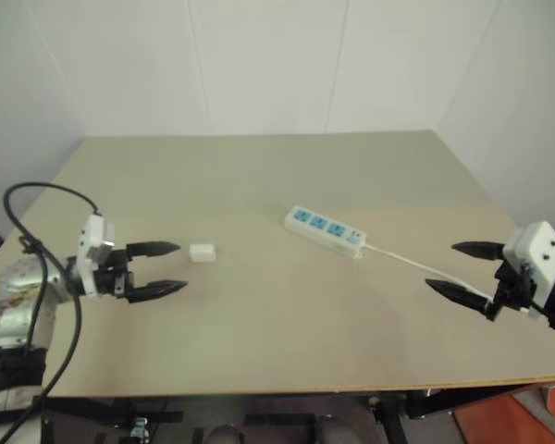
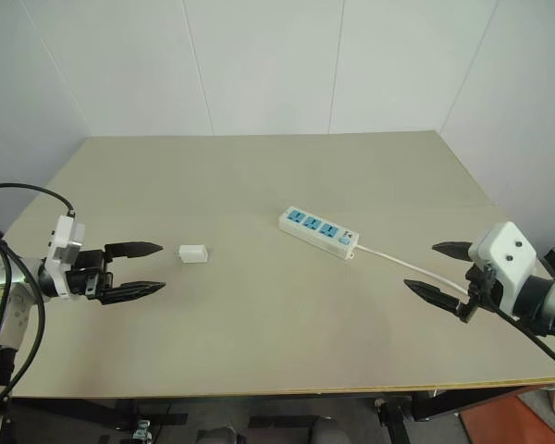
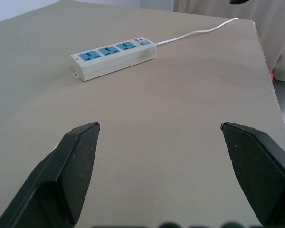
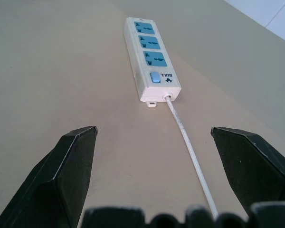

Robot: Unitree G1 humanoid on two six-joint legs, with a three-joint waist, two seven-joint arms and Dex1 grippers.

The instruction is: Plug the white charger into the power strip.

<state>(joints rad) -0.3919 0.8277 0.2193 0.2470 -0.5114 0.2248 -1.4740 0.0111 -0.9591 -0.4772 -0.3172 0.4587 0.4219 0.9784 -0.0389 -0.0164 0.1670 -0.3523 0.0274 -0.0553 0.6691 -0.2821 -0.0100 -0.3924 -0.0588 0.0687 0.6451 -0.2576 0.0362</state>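
The white charger (image 1: pixel 203 252) is a small block lying flat on the table, left of centre. The power strip (image 1: pixel 325 229) lies near the table's middle, three blue socket faces up, its thin cord (image 1: pixel 424 266) trailing right. My left gripper (image 1: pixel 169 268) hovers open a short way left of the charger, fingers pointing toward it, nothing between them. My right gripper (image 1: pixel 464 269) stands open at the right, above the cord's far end, aimed at the strip's switch end (image 4: pixel 156 78). In the left wrist view the strip (image 3: pixel 113 58) lies ahead of the empty fingers (image 3: pixel 76 161).
The beige table (image 1: pixel 259 166) meets white walls at the back. Its front edge (image 1: pixel 287 388) runs close below both arms. A black cable (image 1: pixel 46 268) loops over my left arm. An orange object (image 1: pixel 518 421) sits on the floor at the lower right.
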